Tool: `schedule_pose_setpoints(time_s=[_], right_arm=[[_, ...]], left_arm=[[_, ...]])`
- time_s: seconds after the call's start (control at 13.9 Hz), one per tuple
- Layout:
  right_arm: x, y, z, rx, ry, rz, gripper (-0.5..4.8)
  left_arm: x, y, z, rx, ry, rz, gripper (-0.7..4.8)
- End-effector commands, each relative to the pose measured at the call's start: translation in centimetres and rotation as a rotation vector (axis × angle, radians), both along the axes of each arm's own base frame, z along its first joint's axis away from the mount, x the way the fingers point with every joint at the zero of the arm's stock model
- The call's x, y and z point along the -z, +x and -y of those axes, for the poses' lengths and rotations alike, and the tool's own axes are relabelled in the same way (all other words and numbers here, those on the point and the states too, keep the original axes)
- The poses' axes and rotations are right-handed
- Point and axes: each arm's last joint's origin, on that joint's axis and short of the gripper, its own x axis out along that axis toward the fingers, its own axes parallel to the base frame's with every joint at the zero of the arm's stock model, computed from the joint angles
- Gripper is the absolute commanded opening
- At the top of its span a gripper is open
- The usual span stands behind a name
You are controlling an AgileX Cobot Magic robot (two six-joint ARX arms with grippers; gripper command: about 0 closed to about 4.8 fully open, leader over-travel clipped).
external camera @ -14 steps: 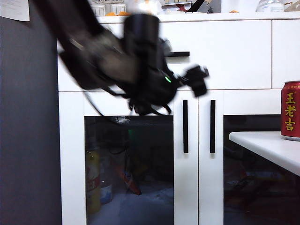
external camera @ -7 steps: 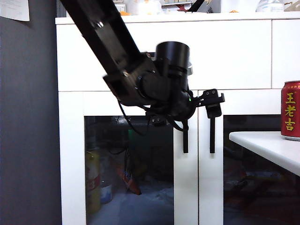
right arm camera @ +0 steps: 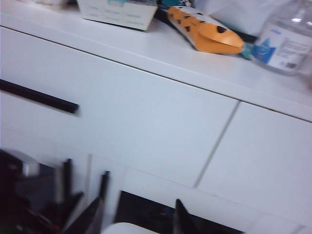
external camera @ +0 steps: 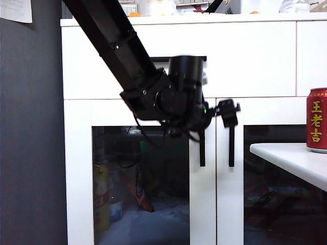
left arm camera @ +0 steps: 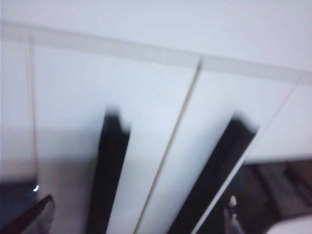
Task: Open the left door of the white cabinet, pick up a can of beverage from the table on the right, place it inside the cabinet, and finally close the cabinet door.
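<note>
1. The white cabinet fills the exterior view, drawers above, two dark-glass doors below. It stands shut, so the task is at its opening step.
2. My left arm has swung in from a blurred pass across the drawer front a second ago and now hangs steadier in front of the door seam. I judge this to be the approach for the pull.
3. The left door is closed and flush with its twin. Its black bar handle runs vertically along the door's right edge, long axis straight up and down, its top hidden behind my wrist.
4. My left hand has drifted slightly left and down over the last half second. It sits near the handle tops, spread fully wide and holding nothing. In the left wrist view both handles lie ahead between the fingertips, neither enclosed yet.
5. My right hand waits high by the drawers, half open with nothing between its fingers.
6. The can of beverage stands upright on the surface at right, untouched.
</note>
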Motion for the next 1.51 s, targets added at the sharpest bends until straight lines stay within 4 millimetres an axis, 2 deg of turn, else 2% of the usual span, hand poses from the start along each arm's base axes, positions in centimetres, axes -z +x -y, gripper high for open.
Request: schedule_pose_setpoints(time_s=[0.07,0.36,0.79,0.86,0.93,1.0,1.08,1.51], right_arm=[[-0.2,0.0,0.2,0.055,-0.044,0.019,1.9],[-0.2,0.0,0.3,0.059,-0.045,0.017,1.9],[-0.1,0.2,0.4,0.065,-0.047,0.008,1.9],[0.0,0.1,0.4,0.065,-0.048,0.005,1.89],[0.0,0.1,0.4,0.065,-0.048,0.004,1.89],[0.0,0.1,0.4,0.065,-0.049,0.001,1.9],[0.1,0.1,0.4,0.065,-0.051,-0.006,1.89],[0.1,0.1,0.4,0.065,-0.05,-0.005,1.9]], left_arm=[[-0.1,1.0,0.2,0.024,-0.021,0.025,4.79],[-0.2,1.6,0.8,0.034,-0.026,0.03,4.79],[0.5,2.6,-0.3,-0.015,-0.009,0.013,4.79],[0.4,2.6,-0.3,-0.015,-0.012,0.016,3.98],[0.3,2.6,-0.2,-0.012,-0.014,0.018,2.8],[0.3,2.6,-0.2,-0.009,-0.015,0.019,1.47],[0.3,2.5,-0.1,-0.006,-0.015,0.019,-0.13],[0.1,2.3,0.2,0.063,-0.033,0.035,-0.05]])
